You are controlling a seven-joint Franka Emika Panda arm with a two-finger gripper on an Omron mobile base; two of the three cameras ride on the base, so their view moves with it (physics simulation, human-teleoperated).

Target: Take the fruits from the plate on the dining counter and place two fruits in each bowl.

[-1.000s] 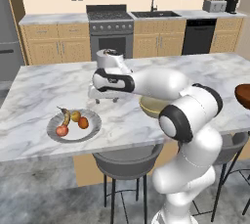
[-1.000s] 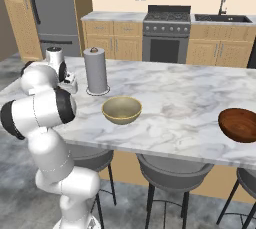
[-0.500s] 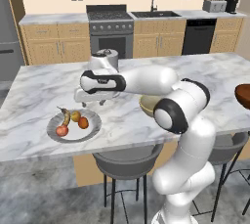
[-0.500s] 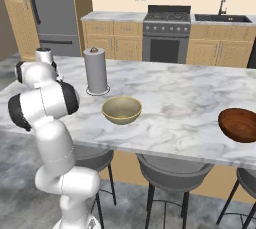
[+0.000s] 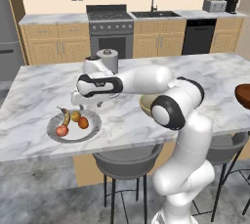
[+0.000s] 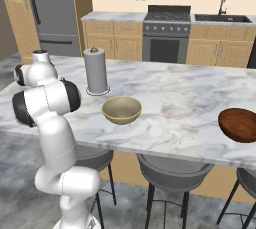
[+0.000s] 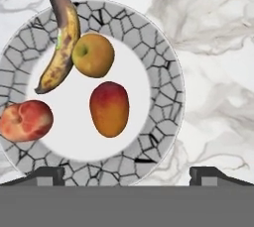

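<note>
Gripper [image 5: 84, 104] spread wide, empty, hovers just above plate [image 7: 163, 67]. All four fruits on plate. Step: reaching first fruit. Next: descend onto mango [image 7: 109, 108], close.

The arm [image 5: 180, 135] is built of glossy white rounded segments joined by dark grey-black bands at the joints, with a black panel on the hand section just behind the pincer [image 5: 87, 101], whose fingertips [image 7: 47, 174] are small and dark.

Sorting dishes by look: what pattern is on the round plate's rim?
Dark crackle lines on the light-grey plate rim; hand view shows it best.
</note>
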